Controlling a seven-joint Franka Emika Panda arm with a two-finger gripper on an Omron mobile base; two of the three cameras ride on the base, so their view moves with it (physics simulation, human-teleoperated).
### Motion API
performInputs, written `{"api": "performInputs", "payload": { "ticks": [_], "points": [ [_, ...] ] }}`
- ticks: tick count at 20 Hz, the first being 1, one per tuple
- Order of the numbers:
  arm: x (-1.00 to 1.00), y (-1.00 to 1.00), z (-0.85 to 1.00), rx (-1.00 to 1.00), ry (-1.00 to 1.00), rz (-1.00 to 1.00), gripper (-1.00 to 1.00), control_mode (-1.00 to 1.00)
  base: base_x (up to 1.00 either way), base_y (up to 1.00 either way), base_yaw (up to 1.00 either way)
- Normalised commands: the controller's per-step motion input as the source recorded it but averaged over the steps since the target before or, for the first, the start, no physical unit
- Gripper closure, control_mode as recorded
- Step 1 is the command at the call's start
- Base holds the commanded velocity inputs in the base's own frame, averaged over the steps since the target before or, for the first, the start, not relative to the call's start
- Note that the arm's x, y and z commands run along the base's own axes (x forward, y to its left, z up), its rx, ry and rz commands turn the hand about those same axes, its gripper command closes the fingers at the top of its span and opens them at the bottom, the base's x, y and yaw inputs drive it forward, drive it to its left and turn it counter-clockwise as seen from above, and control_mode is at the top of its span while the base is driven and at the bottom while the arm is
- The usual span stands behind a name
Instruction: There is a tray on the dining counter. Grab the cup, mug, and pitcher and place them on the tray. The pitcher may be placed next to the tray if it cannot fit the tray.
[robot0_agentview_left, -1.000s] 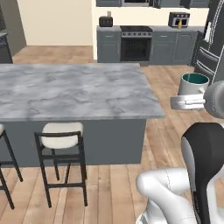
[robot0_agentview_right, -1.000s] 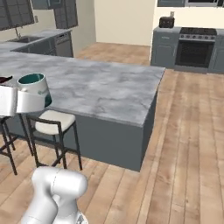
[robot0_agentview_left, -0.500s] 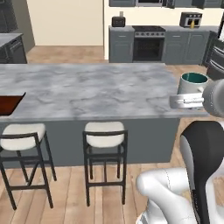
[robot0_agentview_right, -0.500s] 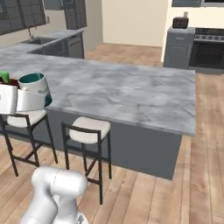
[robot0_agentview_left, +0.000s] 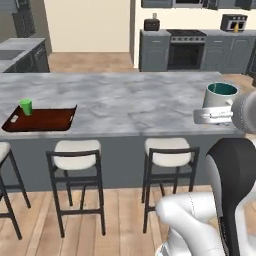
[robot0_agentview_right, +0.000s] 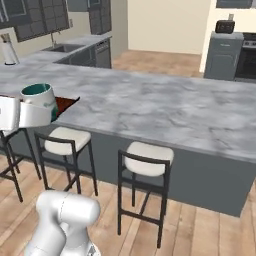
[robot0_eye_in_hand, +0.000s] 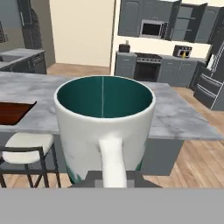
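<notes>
Hand (robot0_agentview_left: 216, 116) closed on the upright white mug (robot0_agentview_left: 219, 96) by its handle, in front of the tabletop (robot0_agentview_left: 130, 100); green cup (robot0_agentview_left: 26, 106) stands on the tray (robot0_agentview_left: 42, 120)

my white arm bends up in front of me, wrist level, and my claw (robot0_agentview_left: 216, 116) is clamped tight on the handle of the mug (robot0_agentview_left: 220, 96), held upright.
</notes>
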Motion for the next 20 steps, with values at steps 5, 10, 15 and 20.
{"api": "performInputs", "payload": {
  "ticks": [5, 10, 15, 20],
  "points": [
    [0.0, 0.0, 0.0, 0.0, 0.0, 0.0, 1.0, 1.0, 0.3, 1.0, -0.02],
    [0.0, 0.0, 0.0, 0.0, 0.0, 0.0, 1.0, 1.0, 0.51, 1.0, -0.05],
    [0.0, 0.0, 0.0, 0.0, 0.0, 0.0, 1.0, 1.0, 0.81, 1.0, -0.09],
    [0.0, 0.0, 0.0, 0.0, 0.0, 0.0, 1.0, 1.0, 1.0, 1.0, -0.34]
  ]
}}
